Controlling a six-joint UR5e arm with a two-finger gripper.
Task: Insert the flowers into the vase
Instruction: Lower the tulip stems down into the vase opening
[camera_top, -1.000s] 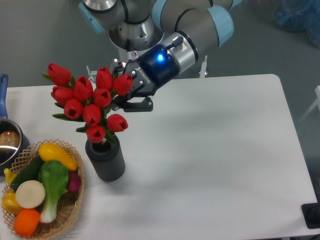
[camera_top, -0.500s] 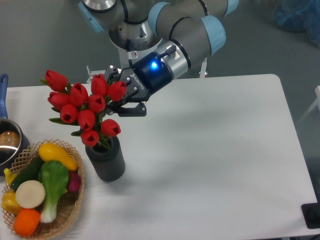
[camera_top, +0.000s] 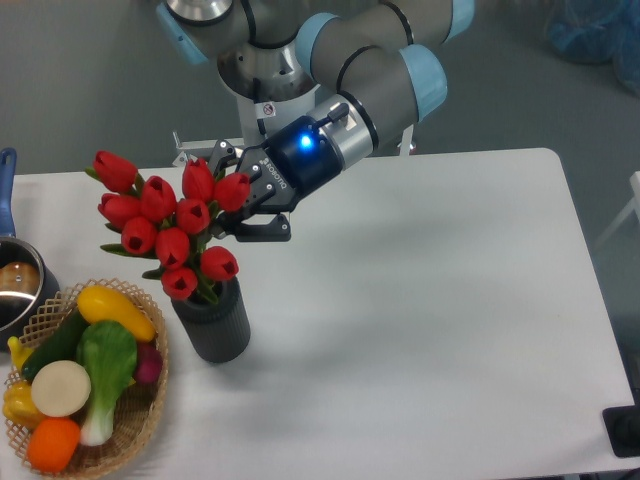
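- The robot's single claw (camera_top: 232, 196) sat behind the bunch, its two dark fingers closed on the stems.
- The claw was nearly level and pointed to the left, probably so the stems pointed into the vase mouth while the buds stayed clear above.
- The flowers (camera_top: 165, 215) were one bunch, ten red tulip buds counted, leaning left above the vase with the stem ends already inside its mouth.
- One dark grey ribbed vase (camera_top: 211, 324) stood upright on the white bench (camera_top: 430, 300), towards the left and nearer than the claw.
- Just left of the vase sat one wicker basket (camera_top: 140, 420) of toy vegetables, seven or so pieces, though some overlapped.
- One metal pot (camera_top: 15, 285) with a blue handle was cut off by the left edge.
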